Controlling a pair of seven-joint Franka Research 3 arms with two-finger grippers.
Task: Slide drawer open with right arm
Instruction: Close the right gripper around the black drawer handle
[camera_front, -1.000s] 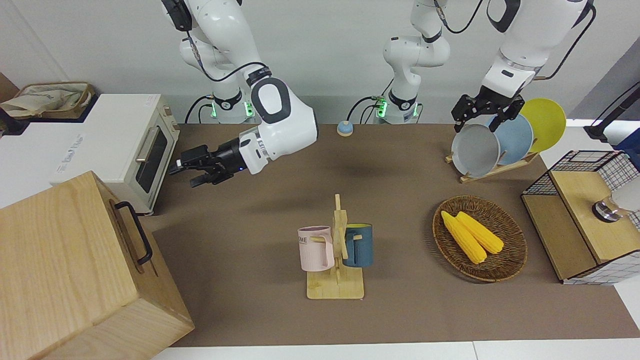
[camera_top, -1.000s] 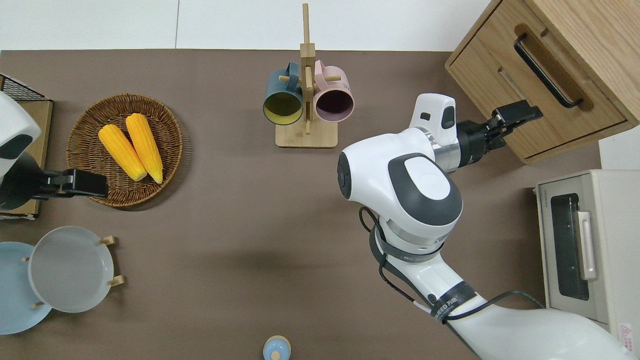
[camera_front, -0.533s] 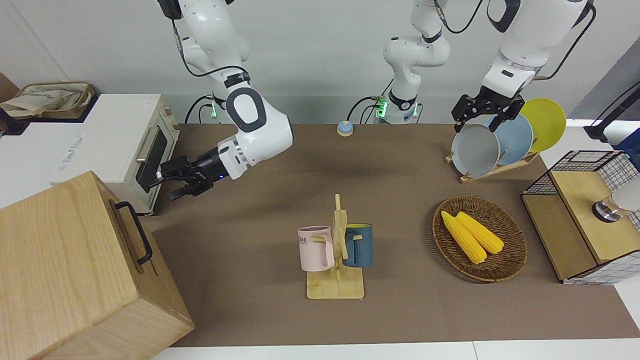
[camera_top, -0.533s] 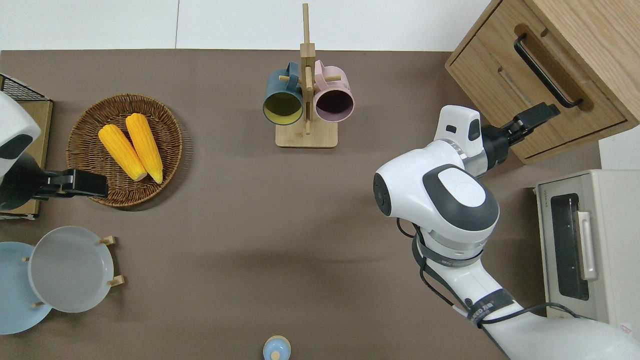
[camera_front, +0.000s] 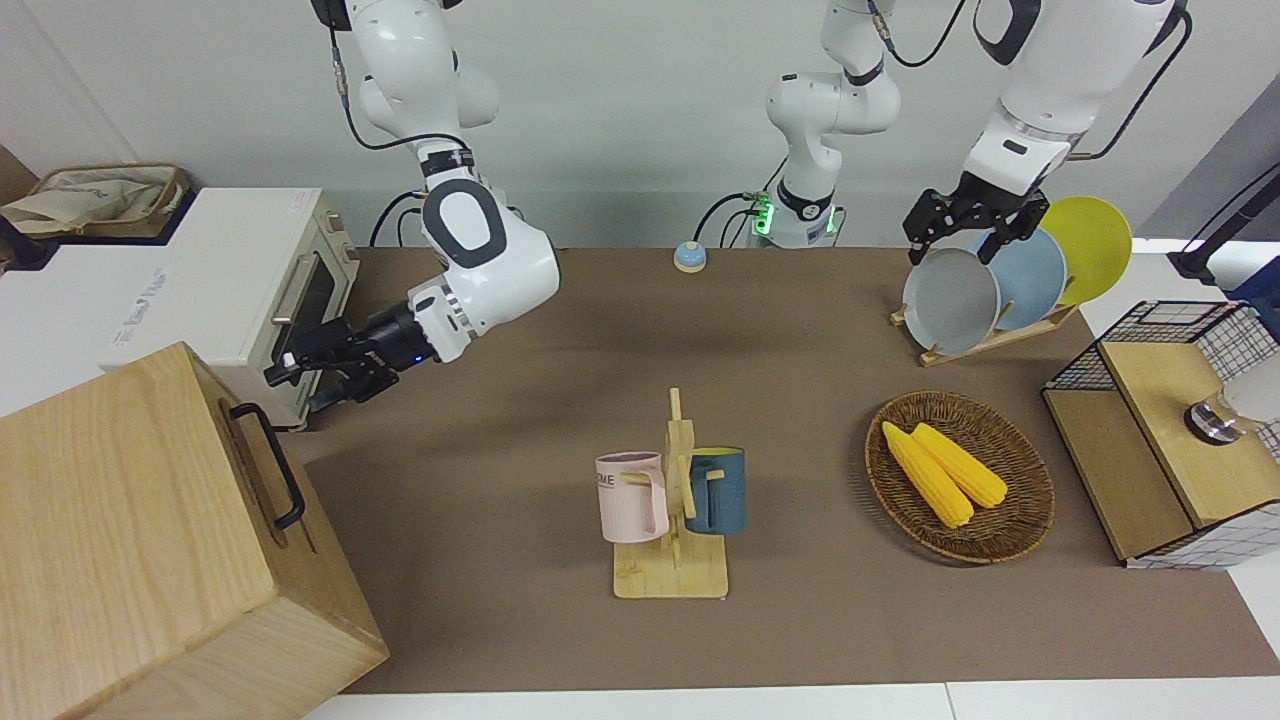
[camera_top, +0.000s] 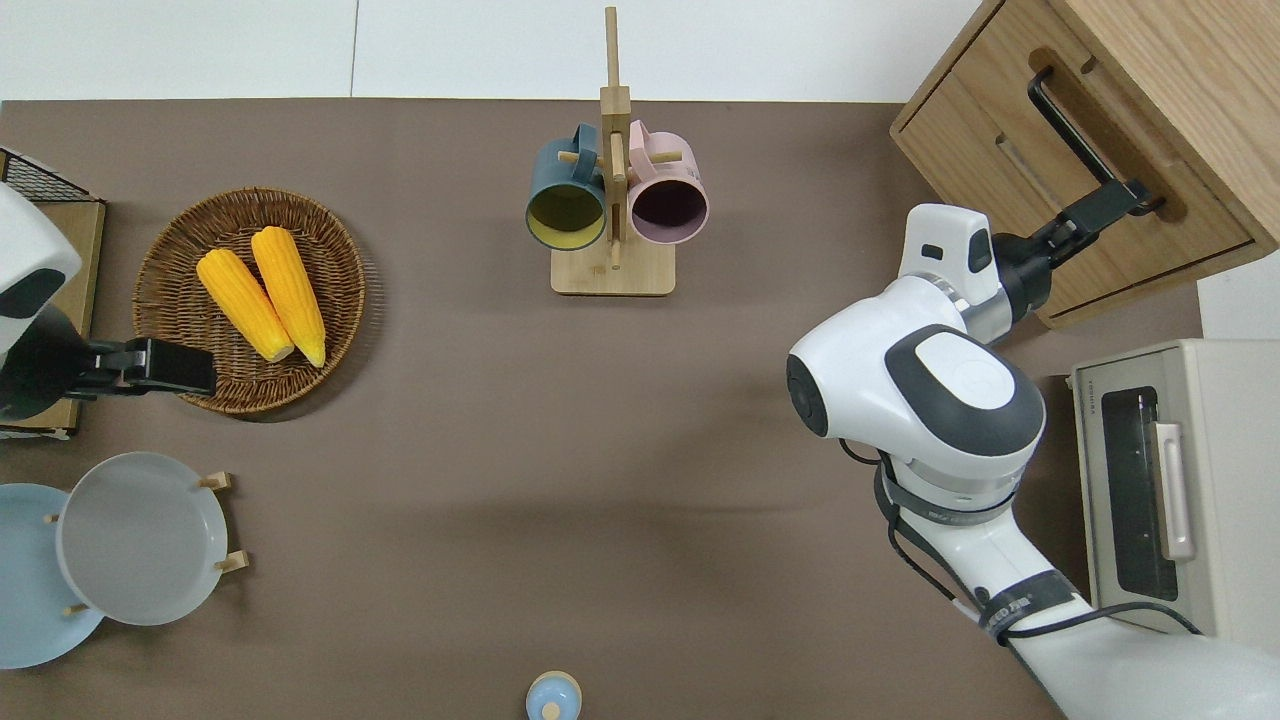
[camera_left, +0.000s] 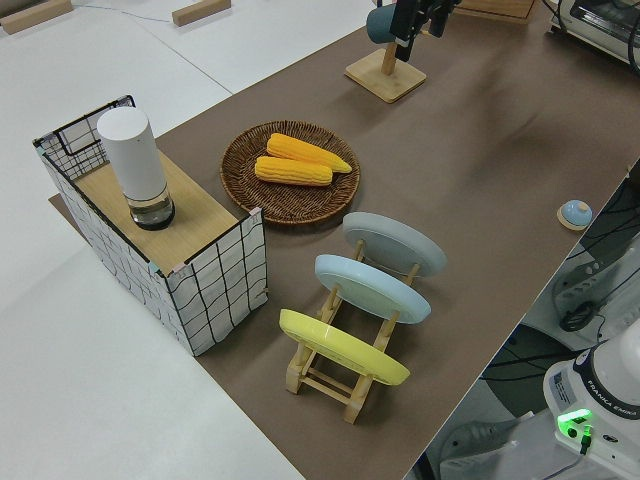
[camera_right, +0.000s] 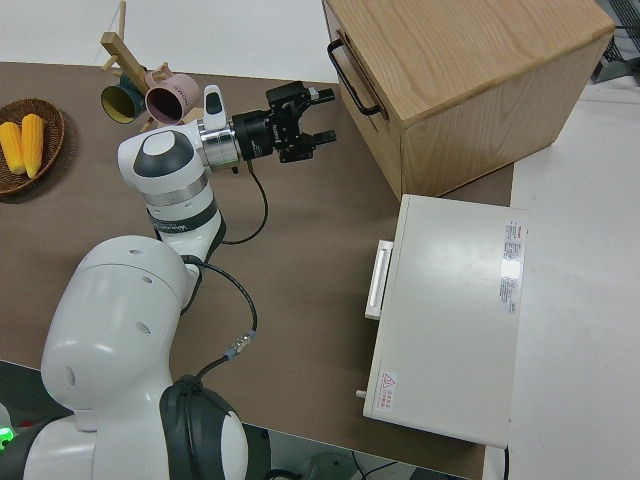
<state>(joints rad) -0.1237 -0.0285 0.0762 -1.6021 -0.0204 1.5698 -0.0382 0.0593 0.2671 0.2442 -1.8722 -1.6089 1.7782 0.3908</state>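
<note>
In the front view, the light-wood box (camera_front: 150, 540) sits at the right arm's end of the table, farther from the robots than the white toaster oven (camera_front: 240, 300); its drawer (camera_front: 262, 470) is shut, flush with the box's face, and carries the black bar handle (camera_front: 268, 462) on its front panel; the right gripper (camera_front: 300, 378) hangs in the air between the oven and the box, its fingers spread moderately wide and holding nothing, pointed toward the handle. In the overhead view the handle's long axis runs along the drawer front, slanted across the table, and the gripper's tips fall at the end of the bar nearer to the robots, not at its middle; whether they touch it I cannot tell; the right side view shows a gap between fingers and bar, so I judge them just short of it. The coming move turns on this: the bar lies straight ahead of the fingers and crosswise to them; the left gripper (camera_front: 965, 225) is parked, fingers apart.
</note>
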